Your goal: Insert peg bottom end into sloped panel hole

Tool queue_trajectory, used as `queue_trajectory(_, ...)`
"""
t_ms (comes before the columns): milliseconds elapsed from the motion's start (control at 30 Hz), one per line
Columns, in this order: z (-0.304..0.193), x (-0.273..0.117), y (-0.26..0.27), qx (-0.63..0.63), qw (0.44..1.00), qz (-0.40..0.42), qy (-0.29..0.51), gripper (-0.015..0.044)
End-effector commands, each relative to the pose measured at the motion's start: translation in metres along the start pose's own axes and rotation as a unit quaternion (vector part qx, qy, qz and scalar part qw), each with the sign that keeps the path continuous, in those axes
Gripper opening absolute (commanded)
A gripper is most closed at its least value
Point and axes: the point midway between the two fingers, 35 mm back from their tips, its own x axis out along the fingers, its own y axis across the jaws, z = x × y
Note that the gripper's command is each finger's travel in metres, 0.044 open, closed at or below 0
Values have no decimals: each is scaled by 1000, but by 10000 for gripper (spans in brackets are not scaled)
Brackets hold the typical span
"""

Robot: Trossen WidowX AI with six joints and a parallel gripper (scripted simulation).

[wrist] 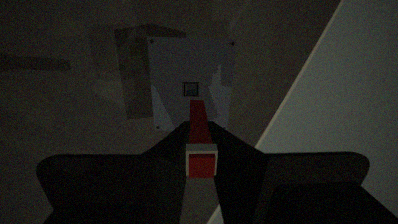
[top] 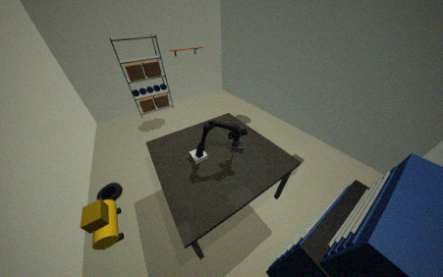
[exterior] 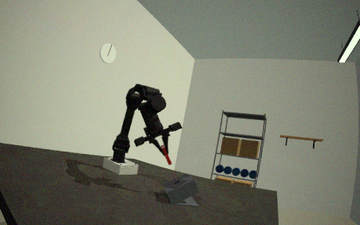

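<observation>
A red peg (exterior: 168,159) (wrist: 199,122) with flat sides and a pale band near its upper end is held tilted, its bottom end pointing down toward the panel. My gripper (exterior: 164,149) (wrist: 198,127) is shut on the peg and holds it above the panel, with free air between them. The grey-blue sloped panel (top: 238,147) (exterior: 183,191) (wrist: 167,57) stands on the table. Its square hole (wrist: 190,89) has a dark rim. In the wrist view, the peg's bottom end appears just below the hole and slightly to its right. The peg cannot be made out in the top view.
The dark table (top: 182,196) (exterior: 100,207) carries the arm's white base (top: 197,156) (exterior: 120,166), behind the panel in the exterior view. A table edge (wrist: 300,82) runs to the right of the panel in the wrist view. Shelves stand away from the table.
</observation>
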Motion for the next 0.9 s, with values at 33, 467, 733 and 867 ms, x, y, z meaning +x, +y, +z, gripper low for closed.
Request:
queue_trajectory(33,-1,15,3,5,1000,-2,-6,0)
queue_trajectory(467,-4,43,5,5,1000,-8,-1,0)
queue_trajectory(733,-5,47,6,4,1000,-9,0,0)
queue_trajectory(867,-5,48,6,4,1000,-9,0,0)
